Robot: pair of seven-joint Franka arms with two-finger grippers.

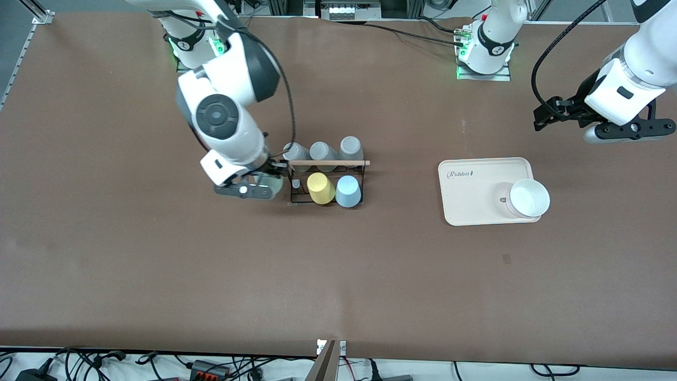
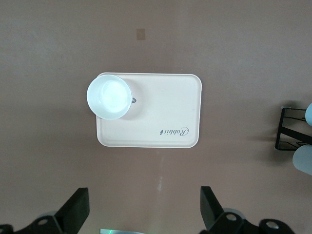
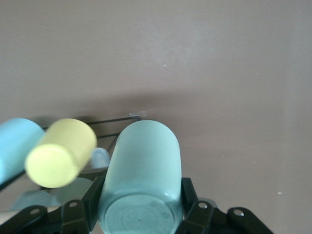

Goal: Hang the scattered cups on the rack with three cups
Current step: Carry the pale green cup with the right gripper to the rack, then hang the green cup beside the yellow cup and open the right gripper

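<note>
R gripper [image 3: 141, 214] clamps mint cup [image 3: 142, 170] beside rack [image 1: 327, 182] w/ yellow cup [image 1: 319, 188]; L gripper [image 2: 144, 207] open, idle above tray [image 2: 165, 109].

Right arm reaches down from its base toward the middle of the counter, wrist bent low, right hand [image 1: 257, 185] clamped on the mint-green cup [image 3: 144, 170], one finger [image 3: 92, 200] pressed on either side of it, right at the right arm's end of the rack [image 1: 327, 180]. Left arm waits raised at its own end of the counter, wrist bent downward, left hand [image 2: 144, 209] hanging in the air with its two fingers [image 2: 75, 207] spread wide and nothing between them.
</note>
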